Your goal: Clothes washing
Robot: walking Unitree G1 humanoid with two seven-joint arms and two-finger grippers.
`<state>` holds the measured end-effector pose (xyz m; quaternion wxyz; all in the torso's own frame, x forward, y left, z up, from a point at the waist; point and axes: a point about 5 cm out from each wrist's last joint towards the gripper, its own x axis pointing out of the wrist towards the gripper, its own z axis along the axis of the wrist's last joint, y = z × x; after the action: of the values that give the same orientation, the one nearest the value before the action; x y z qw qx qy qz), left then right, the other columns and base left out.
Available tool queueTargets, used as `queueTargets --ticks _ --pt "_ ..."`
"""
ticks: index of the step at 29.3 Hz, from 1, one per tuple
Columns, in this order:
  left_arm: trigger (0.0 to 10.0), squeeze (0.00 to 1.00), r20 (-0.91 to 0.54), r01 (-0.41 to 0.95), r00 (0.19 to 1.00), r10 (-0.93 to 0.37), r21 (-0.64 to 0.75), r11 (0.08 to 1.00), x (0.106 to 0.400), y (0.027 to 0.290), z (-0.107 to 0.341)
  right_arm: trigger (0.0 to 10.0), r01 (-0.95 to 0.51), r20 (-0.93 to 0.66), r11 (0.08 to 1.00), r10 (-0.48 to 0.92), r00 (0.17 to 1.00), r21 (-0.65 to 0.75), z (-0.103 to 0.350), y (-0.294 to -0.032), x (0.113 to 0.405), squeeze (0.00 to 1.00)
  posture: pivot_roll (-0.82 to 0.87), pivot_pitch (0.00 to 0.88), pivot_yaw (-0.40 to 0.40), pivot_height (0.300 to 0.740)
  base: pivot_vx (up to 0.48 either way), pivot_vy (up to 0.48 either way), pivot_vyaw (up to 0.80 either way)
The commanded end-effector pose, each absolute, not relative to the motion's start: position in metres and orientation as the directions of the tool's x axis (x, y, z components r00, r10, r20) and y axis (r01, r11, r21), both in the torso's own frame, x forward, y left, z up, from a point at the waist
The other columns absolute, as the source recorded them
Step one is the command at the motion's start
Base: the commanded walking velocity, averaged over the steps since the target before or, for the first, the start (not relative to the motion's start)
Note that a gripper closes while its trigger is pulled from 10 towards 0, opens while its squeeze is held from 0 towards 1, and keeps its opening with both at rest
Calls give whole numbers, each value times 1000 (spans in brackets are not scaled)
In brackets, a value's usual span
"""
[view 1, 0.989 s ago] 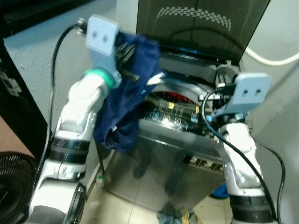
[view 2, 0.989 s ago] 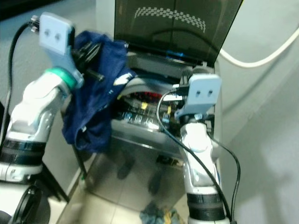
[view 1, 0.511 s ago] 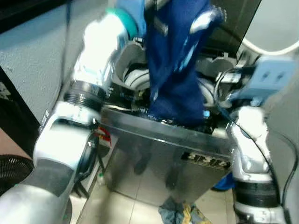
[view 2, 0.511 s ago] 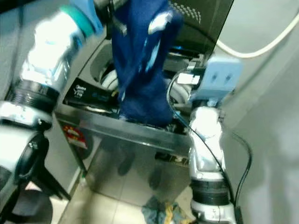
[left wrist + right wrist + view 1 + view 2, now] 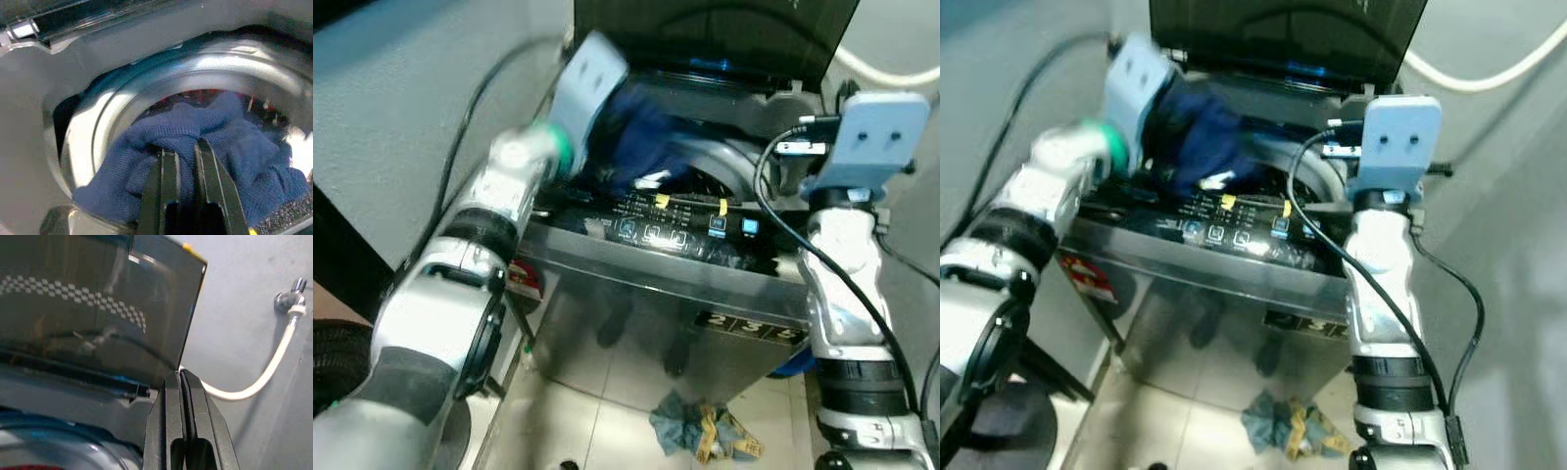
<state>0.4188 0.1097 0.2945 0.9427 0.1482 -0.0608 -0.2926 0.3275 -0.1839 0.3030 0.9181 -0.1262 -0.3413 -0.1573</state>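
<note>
The left gripper [image 5: 186,152] pinches the blue garment [image 5: 234,147] — bunched just ahead of it, over the washing machine drum [image 5: 98,127]. The right gripper [image 5: 182,382], fingers pressed together, points at the raised lid [image 5: 88,298].

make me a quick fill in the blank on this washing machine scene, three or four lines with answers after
1. The left gripper is shut on a garment whose colour is ____.
2. The garment hangs into the washer's round ____, whose rim is shiny metal.
3. The washing machine's dark lid stands ____.
4. The right gripper holds nothing and its fingers are ____.

Missing words: blue; drum; open; shut
</note>
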Motion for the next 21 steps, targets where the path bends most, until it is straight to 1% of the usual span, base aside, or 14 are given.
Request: queueTargets --ticks 1,2,3,6,8,9,11,12,14,16,17,19,20,21 --pt "10000 0 9 610 781 -624 197 767 417 118 289 10000 387 665 913 -210 717 -128 301 -188 325 0 13 182 46 740 0 0 0" --pt "10000 0 9 610 781 -624 197 767 417 118 289 10000 387 665 913 -210 717 -128 301 -188 325 0 13 182 46 740 0 0 0" --pt "10000 0 41 645 754 -656 144 751 415 128 290 10000 394 666 911 -217 714 -126 300 -191 326 0 13 182 46 740 0 0 0" --pt "10000 0 76 647 744 -664 167 744 413 134 297 10000 394 669 912 -220 709 -117 302 -191 326 0 16 177 42 740 0 0 0" --pt "10000 0 116 646 728 -676 218 732 411 136 306 10000 386 673 916 -217 708 -112 303 -190 326 0 21 171 39 740 0 0 0" --pt "10000 267 133 651 710 -692 254 716 408 136 311 10000 378 674 919 -210 708 -110 303 -188 326 0 29 161 36 740 0 0 0" --pt "10000 267 143 654 696 -703 278 704 407 135 314 10000 372 675 922 -206 709 -110 304 -187 326 0 29 161 36 740 0 0 0" --pt "10000 1000 153 657 683 -714 299 692 405 134 317 10000 366 675 925 -202 710 -107 304 -186 325 0 33 153 35 740 0 0 0" --pt "10000 1000 168 661 666 -726 318 680 403 132 321 10000 361 675 927 -200 710 -105 304 -185 325 0 33 153 35 740 0 0 0" --pt "10000 1000 168 661 666 -726 318 680 403 132 321 10000 361 675 927 -200 710 -105 304 -185 325 0 33 153 35 740 0 0 0" --pt "10000 1000 214 681 621 -754 328 654 398 129 330 10000 353 678 930 -195 709 -101 305 -183 325 0 37 138 35 740 0 0 0" --pt "10000 1000 214 681 621 -754 328 654 398 129 330 10000 353 678 930 -195 709 -101 305 -183 325 0 37 138 35 740 0 0 0" --pt "10000 1000 265 721 543 -797 340 604 389 124 341 10000 343 682 934 -189 707 -97 306 -181 325 0 40 131 34 740 0 0 0" --pt "10000 1000 265 721 543 -797 340 604 389 124 341 10000 343 682 934 -189 707 -97 306 -181 325 0 40 131 34 740 0 0 0"
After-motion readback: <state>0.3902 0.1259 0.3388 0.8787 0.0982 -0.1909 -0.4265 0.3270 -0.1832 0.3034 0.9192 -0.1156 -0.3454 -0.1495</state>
